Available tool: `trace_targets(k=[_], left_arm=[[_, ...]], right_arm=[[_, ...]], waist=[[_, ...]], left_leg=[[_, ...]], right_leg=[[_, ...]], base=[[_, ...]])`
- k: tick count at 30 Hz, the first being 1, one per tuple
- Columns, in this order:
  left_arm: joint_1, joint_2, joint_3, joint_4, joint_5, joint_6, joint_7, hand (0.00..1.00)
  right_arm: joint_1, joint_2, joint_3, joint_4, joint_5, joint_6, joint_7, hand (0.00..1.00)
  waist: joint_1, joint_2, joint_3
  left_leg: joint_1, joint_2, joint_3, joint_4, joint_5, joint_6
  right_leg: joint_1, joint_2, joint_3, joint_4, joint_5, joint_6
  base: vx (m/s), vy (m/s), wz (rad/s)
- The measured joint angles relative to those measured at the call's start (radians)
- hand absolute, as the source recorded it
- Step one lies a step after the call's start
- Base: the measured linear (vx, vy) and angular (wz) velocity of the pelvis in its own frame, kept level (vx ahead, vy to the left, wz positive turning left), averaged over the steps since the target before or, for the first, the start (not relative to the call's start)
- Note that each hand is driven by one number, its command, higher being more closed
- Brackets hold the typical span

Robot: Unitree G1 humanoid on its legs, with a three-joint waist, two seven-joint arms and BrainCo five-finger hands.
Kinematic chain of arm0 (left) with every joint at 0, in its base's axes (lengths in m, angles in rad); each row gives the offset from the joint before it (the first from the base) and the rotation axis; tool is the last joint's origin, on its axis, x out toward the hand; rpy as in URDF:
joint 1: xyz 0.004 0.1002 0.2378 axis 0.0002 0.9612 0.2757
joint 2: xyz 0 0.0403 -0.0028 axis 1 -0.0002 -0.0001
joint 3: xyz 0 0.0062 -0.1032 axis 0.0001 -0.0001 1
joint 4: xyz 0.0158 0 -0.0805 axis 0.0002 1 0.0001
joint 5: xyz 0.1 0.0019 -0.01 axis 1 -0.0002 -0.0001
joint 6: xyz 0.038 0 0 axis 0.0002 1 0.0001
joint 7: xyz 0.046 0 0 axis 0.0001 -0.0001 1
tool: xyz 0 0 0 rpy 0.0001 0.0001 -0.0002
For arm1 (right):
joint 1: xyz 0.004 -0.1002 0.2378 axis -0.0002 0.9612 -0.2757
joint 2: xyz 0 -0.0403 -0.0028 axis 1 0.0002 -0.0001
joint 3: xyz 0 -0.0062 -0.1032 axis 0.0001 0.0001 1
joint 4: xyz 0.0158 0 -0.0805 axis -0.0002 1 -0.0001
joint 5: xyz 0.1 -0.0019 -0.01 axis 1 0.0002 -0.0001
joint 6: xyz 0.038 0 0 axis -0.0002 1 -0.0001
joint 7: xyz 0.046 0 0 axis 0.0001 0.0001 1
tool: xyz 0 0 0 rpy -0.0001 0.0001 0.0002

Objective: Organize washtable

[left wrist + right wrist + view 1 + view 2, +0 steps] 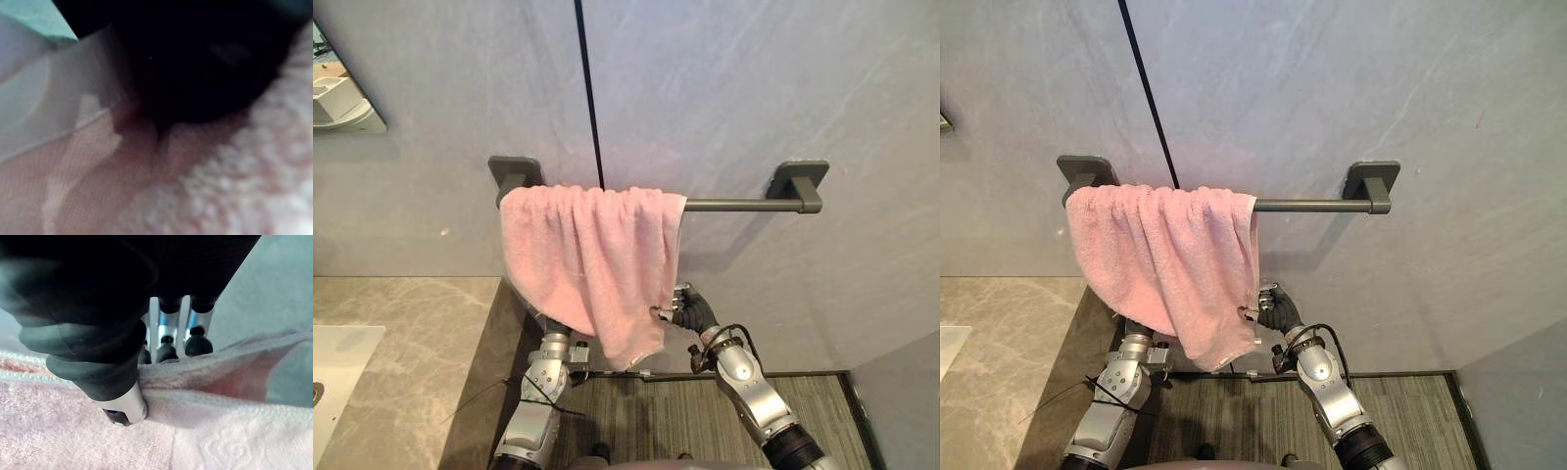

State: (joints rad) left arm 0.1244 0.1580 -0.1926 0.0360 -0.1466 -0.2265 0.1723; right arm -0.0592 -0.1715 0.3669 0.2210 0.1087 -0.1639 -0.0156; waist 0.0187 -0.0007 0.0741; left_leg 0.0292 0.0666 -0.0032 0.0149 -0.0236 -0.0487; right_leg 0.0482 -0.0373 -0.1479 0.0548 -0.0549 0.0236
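A pink towel (587, 259) hangs bunched over the left half of a dark grey wall bar (734, 205), its lower edge slanting down to the right. My right hand (685, 311) is at the towel's lower right edge. In the right wrist view its thumb (122, 406) and fingertips (195, 342) pinch the towel's hem (205, 372) between them. My left arm rises from below to the towel's lower left part, and the left hand (205, 63) lies under the cloth, pressed close against the pink towel (234, 186).
A marble counter (401, 343) with a white basin (337, 362) lies to the left, its dark side panel beside my left arm. A mirror corner (337, 98) shows at the upper left. Grey striped floor (656, 411) runs below the wall.
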Motion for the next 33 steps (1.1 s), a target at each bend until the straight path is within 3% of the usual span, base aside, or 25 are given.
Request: trace_targets(k=[14, 20, 33], left_arm=[[0.007, -0.037, 0.037, -0.064, 0.000, -0.001, -0.018, 1.00], [0.007, -0.059, 0.058, -0.119, 0.000, -0.004, -0.018, 1.00], [0.009, -0.088, 0.024, -0.154, 0.000, -0.003, -0.028, 1.00]], right_arm=[[0.032, 0.046, -0.196, -0.020, 0.001, -0.001, -0.011, 1.00], [0.072, 0.078, -0.291, -0.136, 0.003, -0.007, -0.044, 1.00], [0.158, 0.128, -0.380, -0.216, 0.003, -0.008, -0.058, 1.00]], waist=[[-0.003, -0.009, -0.005], [-0.004, -0.014, -0.009], [-0.006, -0.013, -0.011]], left_leg=[[0.002, 0.000, 0.005, -0.004, 0.000, 0.000], [0.010, -0.001, 0.008, -0.010, 0.000, 0.000], [0.020, -0.003, 0.012, -0.015, -0.001, 0.000]], right_leg=[[0.000, 0.000, 0.006, -0.006, 0.002, -0.001], [0.004, -0.001, 0.007, -0.008, 0.002, 0.000], [0.018, -0.003, 0.009, -0.024, 0.008, 0.007]], base=[[0.00, 0.000, 0.00], [0.00, 0.000, 0.00], [0.00, 0.000, 0.00]])
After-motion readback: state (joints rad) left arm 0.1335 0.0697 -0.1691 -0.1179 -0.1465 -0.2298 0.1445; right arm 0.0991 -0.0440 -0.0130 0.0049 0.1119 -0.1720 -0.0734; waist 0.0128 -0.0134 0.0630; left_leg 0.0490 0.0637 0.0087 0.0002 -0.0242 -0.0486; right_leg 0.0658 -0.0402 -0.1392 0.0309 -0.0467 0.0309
